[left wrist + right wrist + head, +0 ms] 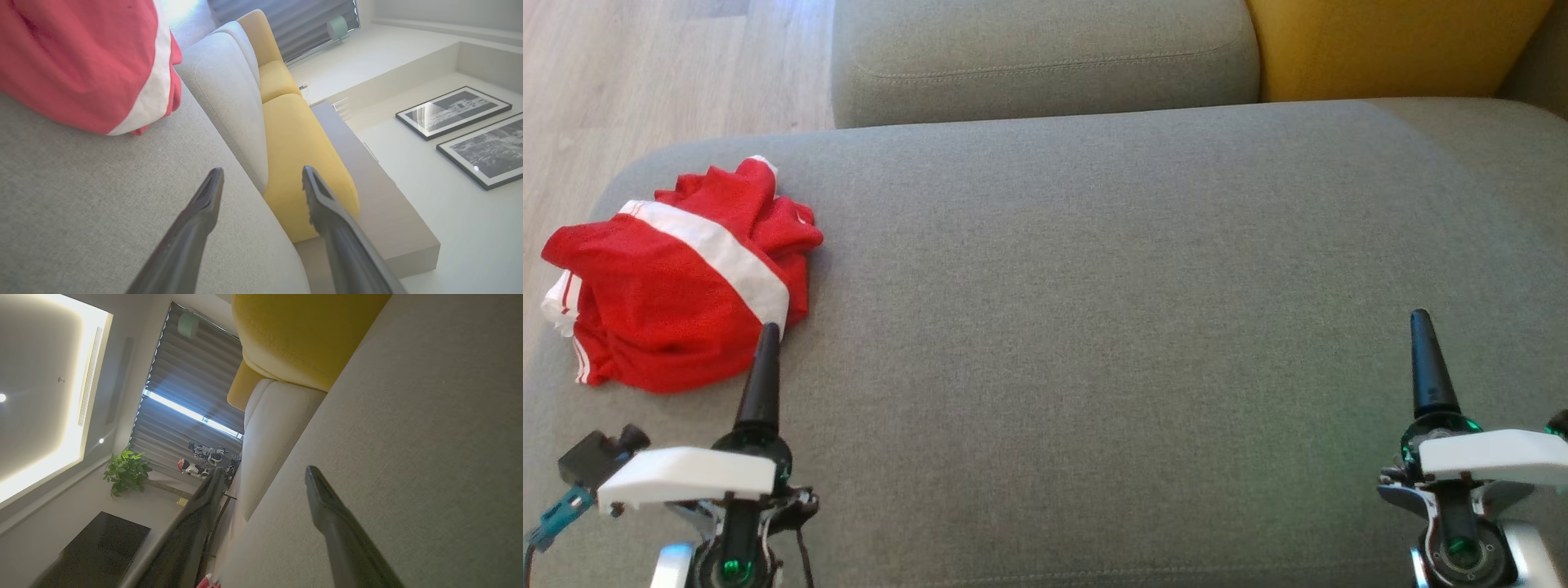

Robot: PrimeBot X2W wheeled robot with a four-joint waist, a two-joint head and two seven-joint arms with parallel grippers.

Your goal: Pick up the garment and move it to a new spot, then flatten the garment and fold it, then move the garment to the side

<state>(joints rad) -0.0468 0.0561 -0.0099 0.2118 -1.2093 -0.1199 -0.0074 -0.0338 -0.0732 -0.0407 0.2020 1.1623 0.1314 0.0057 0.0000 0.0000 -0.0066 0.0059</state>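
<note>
The left pincer stands spread, its tapered dark fingers near the garment, a crumpled heap of red cloth with a broad white stripe, lying at the left end of the grey woven sofa seat. The right pincer is spread too, well apart from it.
</note>
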